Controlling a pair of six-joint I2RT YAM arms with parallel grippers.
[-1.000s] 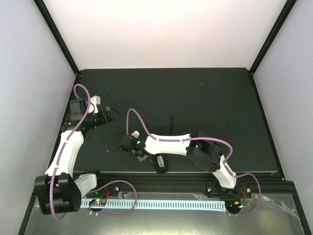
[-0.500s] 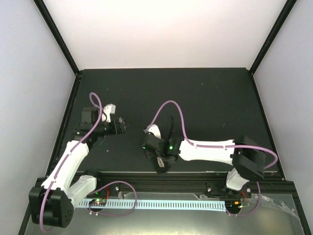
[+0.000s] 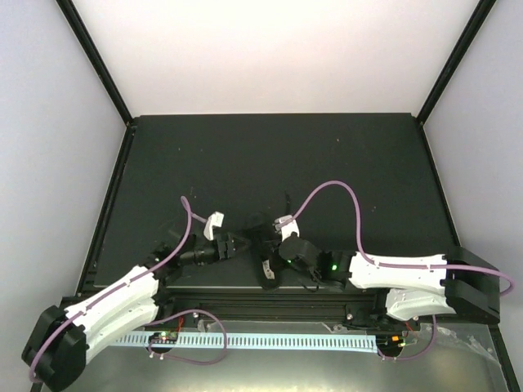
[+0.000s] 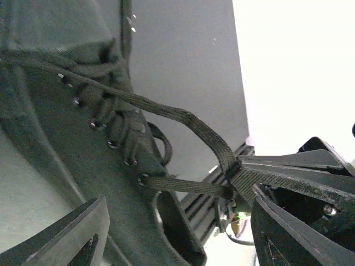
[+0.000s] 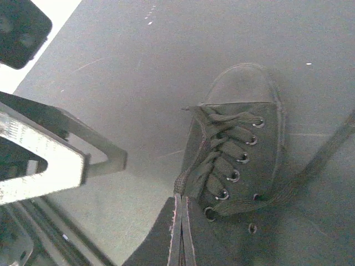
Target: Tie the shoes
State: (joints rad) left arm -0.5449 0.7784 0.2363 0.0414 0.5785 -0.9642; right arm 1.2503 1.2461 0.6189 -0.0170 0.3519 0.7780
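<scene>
Right gripper (image 5: 180, 208) is pinching the lace (image 4: 183, 117) taut off the shoe (image 5: 239, 91) just ahead of it; left gripper (image 4: 178, 197) is hovering spread, facing that lace.

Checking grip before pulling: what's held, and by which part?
The right gripper pinches the lace of the black shoe at its loop's fold; the left gripper holds nothing.

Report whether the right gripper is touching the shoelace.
Touching. The left wrist view shows the right gripper shut on the lace, which runs taut from the shoe straight into its fingertips.
</scene>
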